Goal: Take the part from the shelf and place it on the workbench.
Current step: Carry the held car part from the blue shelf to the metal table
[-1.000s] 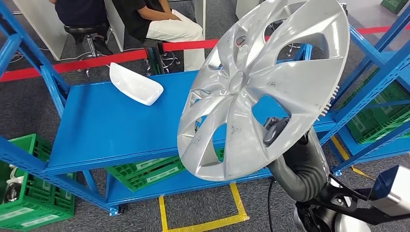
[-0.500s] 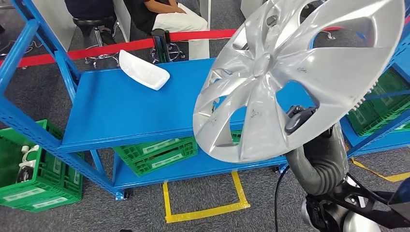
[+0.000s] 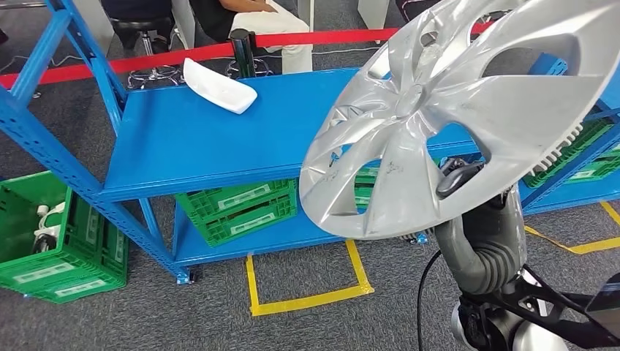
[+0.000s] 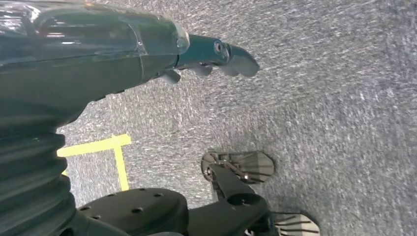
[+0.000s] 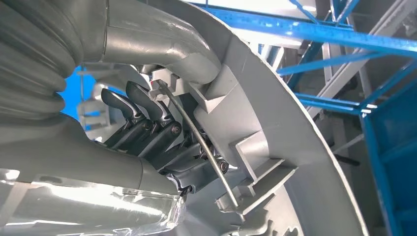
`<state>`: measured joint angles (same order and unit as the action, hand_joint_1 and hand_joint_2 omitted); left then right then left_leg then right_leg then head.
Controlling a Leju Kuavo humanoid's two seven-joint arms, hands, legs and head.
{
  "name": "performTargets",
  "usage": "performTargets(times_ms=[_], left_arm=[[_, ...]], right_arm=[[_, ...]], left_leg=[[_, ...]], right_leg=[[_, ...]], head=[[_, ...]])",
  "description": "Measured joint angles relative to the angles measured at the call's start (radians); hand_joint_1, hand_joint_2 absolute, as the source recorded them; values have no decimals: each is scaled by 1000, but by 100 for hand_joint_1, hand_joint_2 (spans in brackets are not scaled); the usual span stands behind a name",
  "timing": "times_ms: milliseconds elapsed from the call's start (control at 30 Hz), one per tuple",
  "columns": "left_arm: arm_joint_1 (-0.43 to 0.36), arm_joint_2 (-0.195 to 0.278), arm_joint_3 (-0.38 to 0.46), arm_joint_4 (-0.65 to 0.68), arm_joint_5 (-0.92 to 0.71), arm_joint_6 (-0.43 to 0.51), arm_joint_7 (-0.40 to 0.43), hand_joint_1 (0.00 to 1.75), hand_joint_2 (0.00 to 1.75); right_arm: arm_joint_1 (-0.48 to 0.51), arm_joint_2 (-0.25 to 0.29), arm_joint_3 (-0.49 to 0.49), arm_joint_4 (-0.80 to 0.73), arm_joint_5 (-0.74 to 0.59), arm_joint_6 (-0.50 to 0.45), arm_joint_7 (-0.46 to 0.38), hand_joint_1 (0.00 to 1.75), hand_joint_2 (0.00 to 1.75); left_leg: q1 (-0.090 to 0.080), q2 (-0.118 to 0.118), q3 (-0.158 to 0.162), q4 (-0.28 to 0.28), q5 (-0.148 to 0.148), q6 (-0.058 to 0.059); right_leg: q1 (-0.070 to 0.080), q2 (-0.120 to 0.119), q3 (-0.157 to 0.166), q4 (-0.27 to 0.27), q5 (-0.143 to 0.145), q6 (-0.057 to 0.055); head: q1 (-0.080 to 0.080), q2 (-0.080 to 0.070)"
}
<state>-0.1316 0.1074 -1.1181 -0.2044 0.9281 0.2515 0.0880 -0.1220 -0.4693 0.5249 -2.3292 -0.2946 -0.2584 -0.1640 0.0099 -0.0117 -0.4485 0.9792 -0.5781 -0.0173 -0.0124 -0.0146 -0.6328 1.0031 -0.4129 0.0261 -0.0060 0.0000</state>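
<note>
The blue shelf stands beyond and to the left of the raised right hand, green crates sitting on its lower level. The silver wheel cover is lifted clear of the shelf, tilted with its face toward the camera, above and in front of the right arm, whose ribbed grey wrist rises from below. The right hand grasps the cover at its lower edge: dark fingers hook through an opening and curl against the ribbed back, next to the wire ring. The left hand hangs toward the grey carpet, fingers extended and empty. A small white part lies on the shelf top, well apart from the right hand, far left
</note>
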Motion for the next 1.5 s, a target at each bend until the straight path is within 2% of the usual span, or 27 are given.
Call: performTargets(times_ms=[67,167,200,267,300,333,400,467,533,567,667,700,733,800,867,933,967,1033,1067,1133,1200,1267,1300,1367,1400,1467,1500], left_arm=[[1,0,0,-1,0,0,2,0,175],[1,2,0,-4,1,-1,2,0,175],[1,2,0,-5,1,-2,2,0,175],[1,1,0,-6,0,-9,0,0,175],[1,1,0,-6,-1,-14,-4,0,175],[1,-1,0,-7,-3,-19,-11,0,175],[1,-9,0,-11,-12,-29,-24,0,175],[1,-20,0,-13,-24,-36,-28,0,175],[4,-30,0,-13,-34,-38,-29,0,175],[6,-35,0,-13,-36,-38,-32,0,175],[7,-46,-1,-13,-41,-35,-49,0,175],[7,-49,-1,-13,-42,-34,-55,0,175],[7,-52,-1,-13,-43,-33,-61,0,175],[7,-57,-1,-13,-44,-31,-72,0,175],[5,-60,-1,-13,-45,-27,-83,0,175],[4,-63,-1,-13,-45,-23,-94,0,175],[4,-64,-1,-13,-45,-21,-98,0,175],[5,-71,-1,-13,-45,-19,-103,0,175],[5,-75,-1,-13,-45,-19,-103,0,175],[5,-86,-1,-13,-45,-19,-102,0,175],[5,-96,-1,-13,-45,-19,-101,0,175],[6,-103,-1,-13,-45,-19,-99,0,175],[5,-106,-1,-13,-45,-19,-99,0,175],[5,-109,-1,-13,-45,-19,-99,0,175],[4,-109,-1,-13,-45,-19,-99,0,175],[5,-109,-1,-13,-45,-19,-99,0,175],[5,-110,-1,-13,-45,-19,-99,0,175]], right_arm=[[8,0,-3,-4,2,-1,0,175,175],[16,0,-4,-8,2,-1,0,175,175],[18,0,-4,-9,3,-2,0,175,175],[20,0,-4,-10,9,-5,2,175,175],[23,0,-4,-11,11,-9,4,175,175],[27,0,-4,-14,13,-13,7,175,175],[37,0,-6,-21,14,-21,17,175,175],[48,0,-8,-28,17,-28,32,175,175],[57,-1,-10,-32,23,-33,48,175,175],[60,-1,-10,-33,26,-36,53,175,175],[68,-1,-9,-34,35,-44,58,175,175],[70,-1,-9,-34,37,-46,58,175,175],[71,-1,-9,-34,37,-48,57,175,175],[73,0,-9,-33,35,-51,53,175,175],[74,0,-10,-33,27,-52,47,175,175],[74,0,-13,-33,15,-52,43,175,175],[74,0,-15,-33,10,-52,43,175,175],[74,-1,-22,-33,-2,-52,43,175,175],[74,-2,-26,-33,-7,-51,43,175,175],[74,-4,-33,-33,-12,-51,43,175,175],[74,-7,-36,-32,-14,-51,43,175,175],[74,-8,-38,-31,-16,-51,44,175,175],[74,-8,-39,-30,-17,-51,44,175,175],[73,-9,-43,-30,-18,-51,44,175,175],[72,-9,-46,-30,-18,-51,45,175,175],[73,-10,-49,-29,-19,-50,45,175,175],[73,-11,-51,-29,-19,-50,45,175,175]], left_leg=[[0,2,-20,-2,18,22],[-6,5,-59,-1,53,43],[-9,5,-74,0,65,45],[-14,5,-106,5,87,45],[-16,5,-121,8,96,43],[-18,4,-133,11,104,42],[-22,4,-150,18,119,35],[-23,5,-163,19,138,23],[-21,8,-178,21,143,11],[-21,9,-188,36,122,5],[-13,11,-228,183,-18,-8],[-11,11,-238,246,-51,-11],[-11,11,-238,289,-62,-12],[-11,11,-191,276,-23,-10],[-16,9,-90,146,18,6],[-24,7,-10,18,15,23],[-28,7,6,-15,10,28],[-28,6,6,-37,22,35],[-25,6,2,-44,33,41],[-18,7,-12,-55,53,51],[-18,8,-35,-46,65,53],[-14,11,-57,-28,70,50],[-11,11,-69,-16,70,47],[-6,12,-95,12,67,35],[-6,12,-108,26,67,27],[-9,13,-127,43,72,11],[-10,14,-133,46,77,4]], right_leg=[[-4,3,-15,31,-41,10],[-6,7,-45,195,-186,19],[-6,8,-49,250,-210,20],[-5,8,-23,282,-188,17],[-5,8,12,246,-158,13],[-4,9,60,183,-135,8],[-1,10,157,34,-129,-3],[5,11,195,-43,-142,-11],[4,8,181,-56,-130,-20],[3,6,171,-59,-120,-26],[5,1,133,-55,-92,-41],[7,0,117,-50,-83,-42],[8,0,100,-43,-75,-42],[9,0,66,-29,-61,-40],[11,0,41,-18,-48,-36],[9,-2,28,-14,-33,-27],[7,-3,24,-15,-24,-22],[4,-2,17,-19,-16,-10],[4,1,9,-10,-31,-5],[1,9,-21,71,-107,5],[-5,11,-50,203,-185,16],[-13,11,-39,255,-194,27],[-18,11,-10,223,-173,33],[-28,11,72,98,-132,50],[-31,14,99,47,-122,51],[-28,19,107,17,-123,42],[-27,20,99,20,-118,31]], head=[[5,0],[18,0],[21,0],[25,0],[27,0],[29,0],[33,0],[33,0],[33,0],[31,0],[12,0],[9,0],[6,0],[2,0],[0,0],[0,0],[0,0],[-2,0],[-1,0],[9,0],[20,0],[24,0],[25,0],[32,0],[37,0],[42,0],[39,0]])
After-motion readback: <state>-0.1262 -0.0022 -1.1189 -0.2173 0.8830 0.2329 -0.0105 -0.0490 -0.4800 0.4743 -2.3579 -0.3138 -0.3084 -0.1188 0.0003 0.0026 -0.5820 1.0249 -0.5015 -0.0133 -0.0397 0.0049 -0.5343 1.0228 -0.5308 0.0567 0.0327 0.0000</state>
